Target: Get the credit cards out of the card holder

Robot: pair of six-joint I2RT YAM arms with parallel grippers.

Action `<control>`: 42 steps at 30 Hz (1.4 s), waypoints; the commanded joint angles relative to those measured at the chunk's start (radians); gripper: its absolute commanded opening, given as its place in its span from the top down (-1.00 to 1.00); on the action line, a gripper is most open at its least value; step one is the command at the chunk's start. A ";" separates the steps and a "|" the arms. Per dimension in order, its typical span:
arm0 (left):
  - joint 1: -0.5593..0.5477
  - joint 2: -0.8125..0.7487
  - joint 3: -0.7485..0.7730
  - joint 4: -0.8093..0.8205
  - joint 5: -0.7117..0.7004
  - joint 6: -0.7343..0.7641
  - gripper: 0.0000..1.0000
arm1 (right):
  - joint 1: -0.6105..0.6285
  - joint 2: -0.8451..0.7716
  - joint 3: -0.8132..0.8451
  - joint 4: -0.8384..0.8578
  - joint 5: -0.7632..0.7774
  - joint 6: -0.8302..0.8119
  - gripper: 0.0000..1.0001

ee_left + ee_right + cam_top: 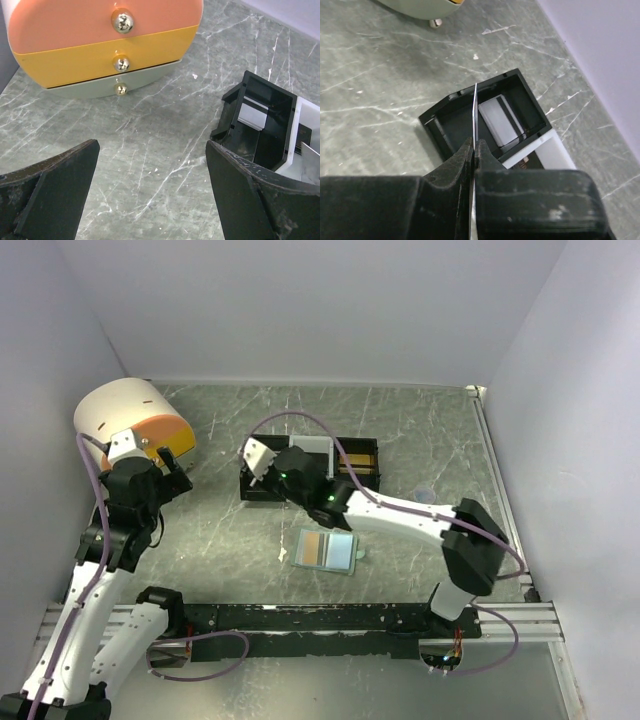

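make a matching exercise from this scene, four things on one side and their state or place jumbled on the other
Things
1. left gripper
2. right gripper
3. card holder
4. drawer chest

States or places
a. lying open on the table, nearer the arms than the tray
b. jaws wide apart, empty
c. standing at the far left of the table
d. shut on a thin credit card held edge-up over the tray's black compartment

Pairs: 1-b, 2-d, 3-a, 4-c
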 commanded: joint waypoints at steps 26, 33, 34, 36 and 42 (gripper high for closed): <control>0.004 -0.069 -0.002 -0.031 -0.127 -0.052 -1.00 | -0.079 0.493 0.472 -0.254 0.136 -0.200 1.00; 0.004 -0.061 0.000 -0.032 -0.123 -0.051 -1.00 | -0.110 0.547 0.524 -0.269 0.108 -0.237 1.00; 0.004 -0.062 0.001 -0.033 -0.122 -0.051 -1.00 | -0.112 0.557 0.537 -0.267 0.109 -0.241 1.00; 0.004 -0.065 0.000 -0.031 -0.123 -0.051 -1.00 | -0.116 0.587 0.561 -0.272 0.104 -0.252 1.00; 0.004 -0.069 -0.004 -0.029 -0.126 -0.049 -1.00 | -0.125 0.669 0.657 -0.315 0.143 -0.317 1.00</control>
